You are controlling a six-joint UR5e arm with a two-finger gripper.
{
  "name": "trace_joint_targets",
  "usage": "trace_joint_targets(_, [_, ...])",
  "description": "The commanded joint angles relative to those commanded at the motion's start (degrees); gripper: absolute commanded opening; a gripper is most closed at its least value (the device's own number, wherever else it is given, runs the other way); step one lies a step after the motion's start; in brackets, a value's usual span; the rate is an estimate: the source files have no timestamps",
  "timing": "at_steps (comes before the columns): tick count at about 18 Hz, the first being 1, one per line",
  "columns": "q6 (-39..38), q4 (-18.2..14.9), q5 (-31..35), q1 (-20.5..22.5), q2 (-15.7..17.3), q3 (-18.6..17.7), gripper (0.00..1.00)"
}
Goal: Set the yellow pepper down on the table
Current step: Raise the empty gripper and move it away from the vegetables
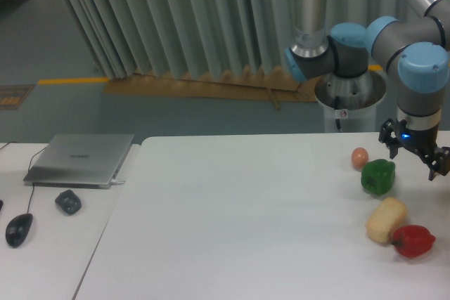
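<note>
So the arm comes in from the top right and its gripper [415, 154] hangs well above the far right part of the big white tabletop [232, 223], close to the right edge. The fingers [391, 147] look spread apart, dark prongs pointing down and outward, with nothing pinched between them as far as I can see. There's a small blue light glowing on the wrist just above them.

The yellow pepper doesn't show anywhere in this shot, so I can't tell where it is. It's not on the tabletop in the visible part and not in the fingers.

What does sit on the tabletop, all bunched near the right edge: a green pepper [377, 176] below and left of the gripper, a small orange-pink egg-like ball [360, 157] just beside it toward the far edge, then a pale cream potato-looking lump [386, 220] closer to the near edge, and a red pepper [413, 240] touching or nearly touching that lump on its right side.

Off to the left there's a separate narrower white desk [49, 251] butted up against the tabletop. On it: a closed silver laptop [81, 159] near its far edge, a dark mouse [19, 229] near the left, and a small dark crumpled-looking object [68, 202] between the two; can't make out what that one is.
</note>
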Motion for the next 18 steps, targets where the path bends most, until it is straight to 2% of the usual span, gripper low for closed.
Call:
trace_joint_targets(3, [5.4, -0.2, 0.3, 1.0, 0.1, -0.1, 1.00])
trace_joint_targets(7, [6.5, -0.2, 0.3, 1.4, 0.2, -0.1, 1.00])
trace_joint_targets(9, [10.8, 0.4, 0.3, 1.8, 0.1, 0.2, 1.00])
trace_joint_targets(12, [11.5, 0.5, 0.1, 3.1, -0.1, 0.7, 1.00])
trace_joint_targets(14, [11.2, 1.3, -0.3, 3.1, -0.5, 1.4, 1.00])
trace_joint_targets(15, [11.2, 2.6, -0.1, 3.3, -0.8, 2.9, 1.00])
trace_joint_targets(18, [11.8, 4.0, -0.2, 5.3, -1.8, 4.7, 1.00])
